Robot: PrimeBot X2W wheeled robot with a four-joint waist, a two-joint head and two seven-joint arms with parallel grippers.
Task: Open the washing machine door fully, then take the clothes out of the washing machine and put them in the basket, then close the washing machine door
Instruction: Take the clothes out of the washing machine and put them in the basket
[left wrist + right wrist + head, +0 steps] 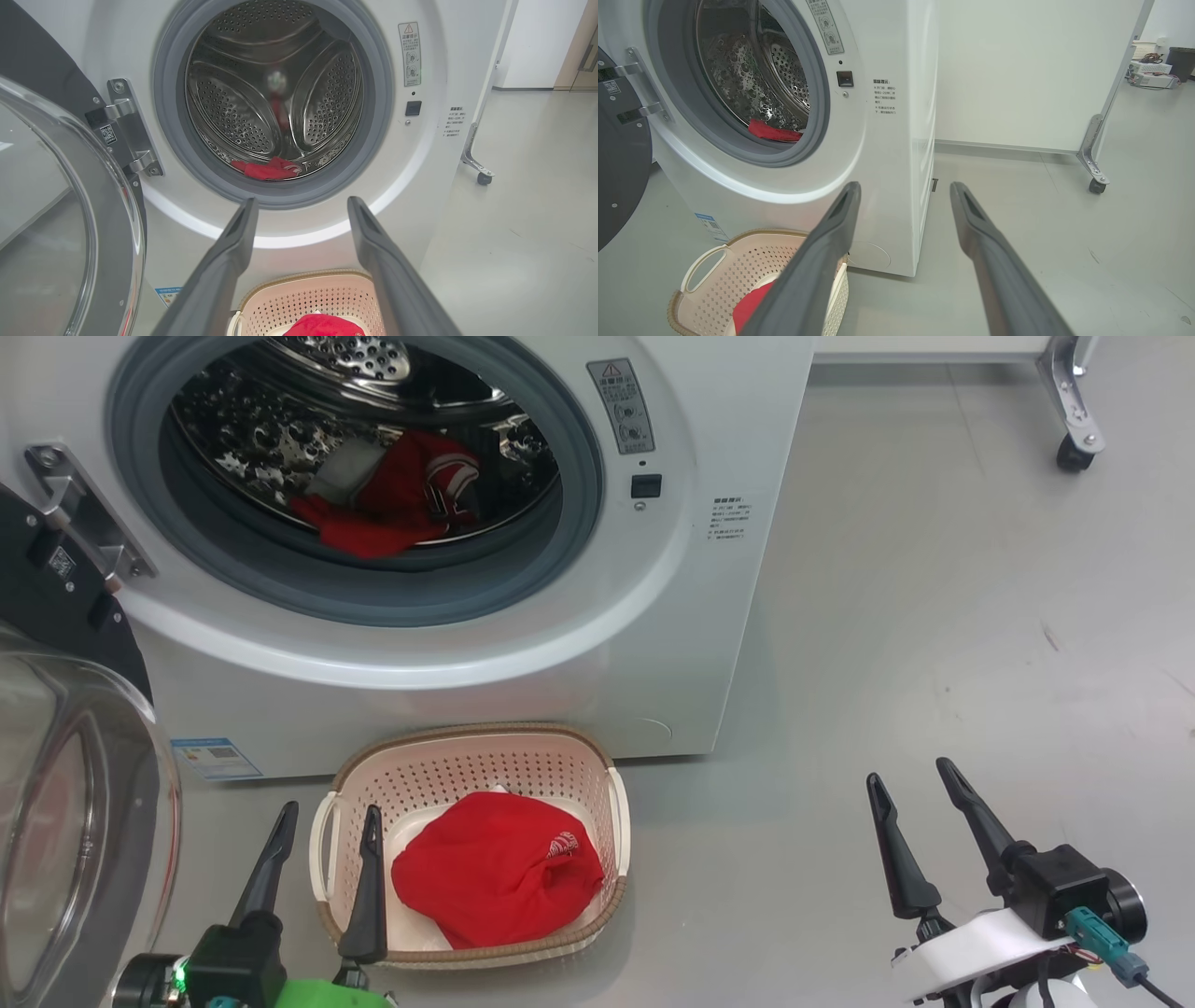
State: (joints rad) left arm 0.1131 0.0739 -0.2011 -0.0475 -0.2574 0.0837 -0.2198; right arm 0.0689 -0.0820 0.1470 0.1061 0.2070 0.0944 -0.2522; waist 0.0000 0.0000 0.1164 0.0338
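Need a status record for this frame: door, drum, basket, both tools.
door: round black-rimmed glass door, swung open at left
machine: white front-loading washing machine, not yet emptied
still inside: red fabric garment, low in steel drum
basket: cream perforated plastic basket on grey floor before machine; holds red garment with white print
left tool: open, empty, near basket's left handle
right tool: open, empty, above floor
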